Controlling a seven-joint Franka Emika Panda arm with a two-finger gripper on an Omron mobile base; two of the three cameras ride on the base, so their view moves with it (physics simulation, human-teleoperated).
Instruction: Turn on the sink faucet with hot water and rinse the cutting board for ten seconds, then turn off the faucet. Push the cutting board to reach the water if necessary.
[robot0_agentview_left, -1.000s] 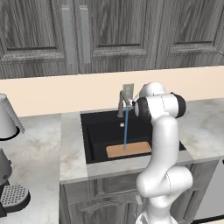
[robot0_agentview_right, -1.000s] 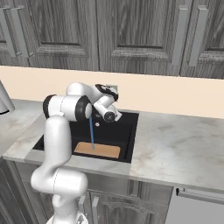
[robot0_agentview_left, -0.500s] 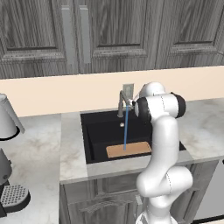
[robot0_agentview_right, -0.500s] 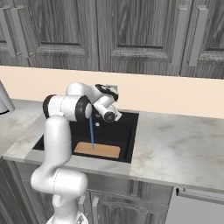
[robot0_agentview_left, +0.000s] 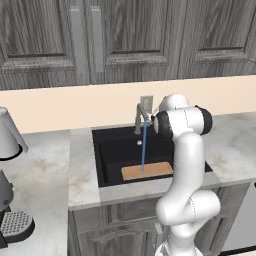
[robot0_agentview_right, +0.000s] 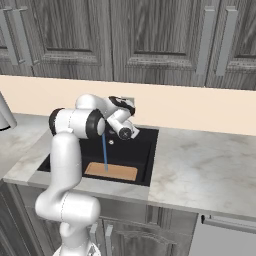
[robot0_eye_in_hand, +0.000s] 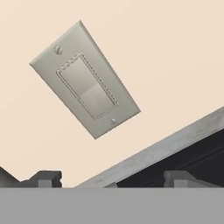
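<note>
The jaws (robot0_eye_in_hand: 111, 183) stand wide apart with nothing between them; in the hand view one fingertip (robot0_eye_in_hand: 43, 178) rises at the lower left and the other at the lower right, with a broad gap between. They point at the cream wall (robot0_eye_in_hand: 175, 52) behind the sink, where a grey switch plate (robot0_eye_in_hand: 85, 85) sits tilted in that view, just ahead of the jaws and up from them. Below the plate, the pale back edge of the worktop (robot0_eye_in_hand: 153, 153) runs across, and past it a dark corner of the sink (robot0_eye_in_hand: 192, 153) shows.

From the left base view the hand hangs above the back of the sink (robot0_agentview_left: 110, 150), close beside the faucet (robot0_agentview_left: 139, 119); whether a finger touches the tap I cannot tell, as the arm's white elbow covers most of the hand. The right base view shows the hand (robot0_agentview_right: 125, 131) a little more openly, angled toward the wall over the basin's rear rim (robot0_agentview_right: 145, 131).

Water (robot0_agentview_left: 144, 147) runs in a thin blue line straight down from the spout, just beside the jaws and well below them at its foot. It lands on the board (robot0_agentview_left: 147, 171), which lies flat on the sink floor at the front wall, well below the jaws and nearer the robot. In the right base view the stream (robot0_agentview_right: 104, 152) meets the board (robot0_agentview_right: 111, 171) near its middle.

Off to the left of the jaws, a grey kettle (robot0_agentview_left: 9, 135) stands on the worktop (robot0_agentview_left: 45, 165).
</note>
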